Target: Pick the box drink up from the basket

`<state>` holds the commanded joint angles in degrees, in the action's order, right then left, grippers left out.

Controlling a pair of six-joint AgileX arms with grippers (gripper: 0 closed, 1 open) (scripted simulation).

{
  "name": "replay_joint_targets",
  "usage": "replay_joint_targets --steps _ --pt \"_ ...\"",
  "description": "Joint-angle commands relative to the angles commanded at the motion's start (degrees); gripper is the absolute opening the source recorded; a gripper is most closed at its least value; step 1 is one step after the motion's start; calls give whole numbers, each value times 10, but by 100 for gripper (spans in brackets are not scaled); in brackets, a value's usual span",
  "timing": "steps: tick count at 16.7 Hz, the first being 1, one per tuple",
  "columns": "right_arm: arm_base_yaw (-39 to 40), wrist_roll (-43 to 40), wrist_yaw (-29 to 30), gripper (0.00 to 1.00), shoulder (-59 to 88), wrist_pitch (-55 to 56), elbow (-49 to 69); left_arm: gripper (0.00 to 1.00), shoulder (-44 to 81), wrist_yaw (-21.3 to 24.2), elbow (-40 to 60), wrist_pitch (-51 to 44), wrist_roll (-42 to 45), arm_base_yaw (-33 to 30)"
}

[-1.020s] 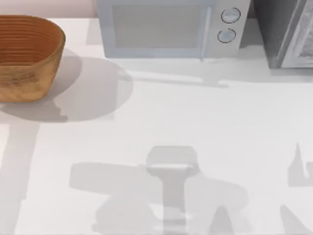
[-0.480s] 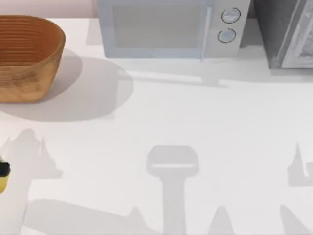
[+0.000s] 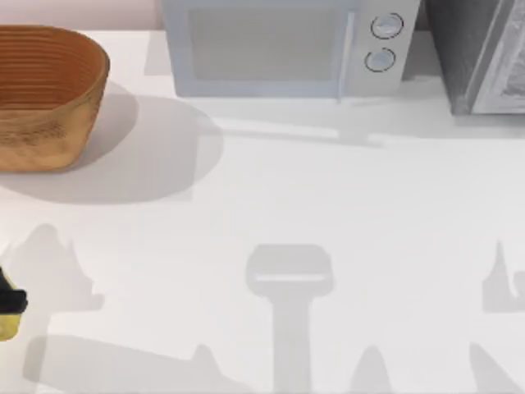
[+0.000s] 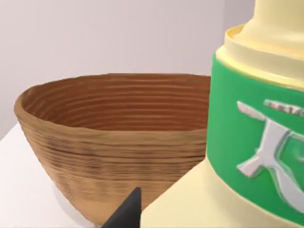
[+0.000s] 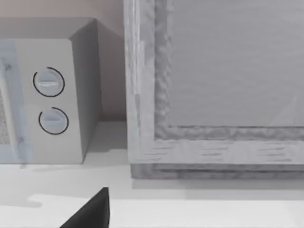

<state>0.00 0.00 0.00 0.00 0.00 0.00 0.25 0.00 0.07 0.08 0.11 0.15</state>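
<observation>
The box drink (image 4: 256,142), pale yellow with a green-and-white label, is close up in the left wrist view, outside the basket (image 4: 95,161) behind it. From above, a sliver of the box drink (image 3: 6,328) shows at the table's left edge, under the black tip of my left gripper (image 3: 10,300), which is shut on it. One dark fingertip (image 4: 128,211) sits beside the drink's base. The round woven basket (image 3: 49,139) stands at the back left. A dark part of my right gripper (image 5: 90,211) faces the back right corner of the table.
A white microwave (image 3: 279,49) stands along the back edge, its two dials (image 5: 50,99) facing the right wrist camera. A grey cabinet (image 3: 484,57) fills the back right corner. Arm shadows fall across the white tabletop (image 3: 328,189).
My left gripper with the box drink has come into the top view at the left edge and drifted a little further in and toward the front. The arm's shadow shifted left.
</observation>
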Motion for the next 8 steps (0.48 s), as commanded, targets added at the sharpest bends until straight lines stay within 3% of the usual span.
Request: replay_joint_targets --steps 4,8 --pt "0 0 0 100 0 0 0 0 35 -32 21 13 -6 -14" --pt "0 0 0 100 0 0 0 0 160 -153 109 72 -17 -68"
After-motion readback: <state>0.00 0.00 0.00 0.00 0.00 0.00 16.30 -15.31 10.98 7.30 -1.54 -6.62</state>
